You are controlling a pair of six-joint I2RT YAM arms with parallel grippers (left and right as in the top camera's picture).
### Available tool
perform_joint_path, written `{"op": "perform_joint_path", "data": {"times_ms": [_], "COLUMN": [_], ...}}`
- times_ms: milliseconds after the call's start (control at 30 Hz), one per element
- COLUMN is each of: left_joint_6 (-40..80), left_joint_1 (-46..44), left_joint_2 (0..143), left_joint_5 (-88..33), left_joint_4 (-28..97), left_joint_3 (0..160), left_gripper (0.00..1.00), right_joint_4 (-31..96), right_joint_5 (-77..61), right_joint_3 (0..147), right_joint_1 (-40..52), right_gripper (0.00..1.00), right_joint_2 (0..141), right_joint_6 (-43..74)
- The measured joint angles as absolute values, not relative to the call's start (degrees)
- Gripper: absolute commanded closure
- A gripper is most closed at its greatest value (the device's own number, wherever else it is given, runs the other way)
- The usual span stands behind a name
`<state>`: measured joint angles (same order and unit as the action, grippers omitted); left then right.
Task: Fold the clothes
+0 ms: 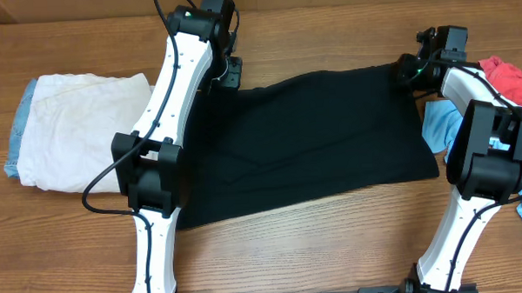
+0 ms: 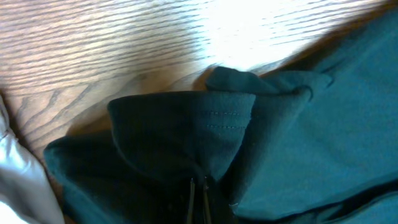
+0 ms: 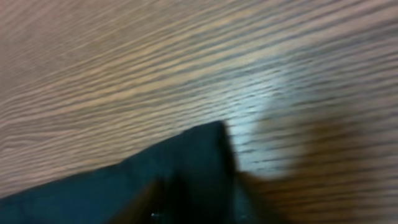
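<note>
At the far left a cream garment (image 1: 86, 126) lies folded into a neat block on top of a light blue piece (image 1: 17, 142) whose edge shows along its left side, so that part of the job looks done. Next comes the left gripper (image 1: 226, 75), at the far left corner of the black T-shirt (image 1: 313, 145). Its jaws are closed tight, with a bunched, hemmed fold of the dark cloth pinched between them, as the left wrist view shows. The shirt itself lies spread across the middle of the counter (image 1: 334, 248), mostly flat with a few shallow creases. I can see no fold made in it, so it seems to be at the very start of its turn, with corners being taken up for a first fold. At its far right corner sits the right gripper (image 1: 408, 72). The right wrist view is blurred, with a corner of black fabric lying between the jaws, and I cannot tell whether they have closed on it or stand a little apart. Right of that, beside and partly under the right arm, lies a loose heap — a light blue garment (image 1: 436, 127) and a red garment (image 1: 513, 78), both crumpled and unfolded — so most of the work is left. The counter is brown wood grain, with a bright patch of glare in the wrist views; nothing of the room past it can be made out.
</note>
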<state>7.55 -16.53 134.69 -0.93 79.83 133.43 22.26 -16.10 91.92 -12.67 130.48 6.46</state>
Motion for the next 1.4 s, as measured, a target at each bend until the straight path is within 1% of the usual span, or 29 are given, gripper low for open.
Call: {"op": "perform_joint_path", "data": {"times_ms": [33,333,533,633,767,967,1133,1233,1400], "left_joint_6": [7.6,8.4,8.6,8.5,7.2,5.5,5.4,5.3,5.3], "left_joint_1": [-16.5,-16.5,-16.4,-16.4,-16.4,-16.4,-16.4,-16.5,-18.6], "left_joint_2": [134.7,134.6,134.3,133.3,130.6,125.9,119.5,118.7,118.8], "left_joint_5": [-0.5,4.3,5.2,5.2,5.8,5.0,3.7,2.0,-0.6], "left_joint_4": [80.0,83.6,86.8,91.7,96.4,96.4,96.0,93.5,91.1], "left_joint_3": [133.4,133.4,133.4,133.4,133.4,132.4,120.5,112.7,102.1], "left_gripper": [0.96,0.96,0.96,0.96,0.95,0.96,0.96,0.96,0.96], "right_joint_4": [22.2,27.0,35.4,39.9,45.9,55.6,61.6,63.9,69.5], "right_joint_5": [-16.0,-18.7,-20.8,-21.7,-22.9,-22.7,-22.0,-21.1,-13.1], "right_joint_3": [91.9,92.2,91.8,91.8,91.8,91.8,91.7,91.7,91.7], "right_joint_1": [-12.7,-14.2,-17.4,-18.7,-19.5,-21.0,-21.8,-21.8,-21.7], "right_gripper": [0.96,0.96,0.96,0.96,0.96,0.96,0.96,0.96,0.96], "right_joint_2": [130.6,130.2,125.6,120.9,115.8,111.9,111.8,111.8,111.8], "right_joint_6": [6.3,6.4,6.4,5.7,2.0,-0.5,-1.1,-1.1,1.7]}}
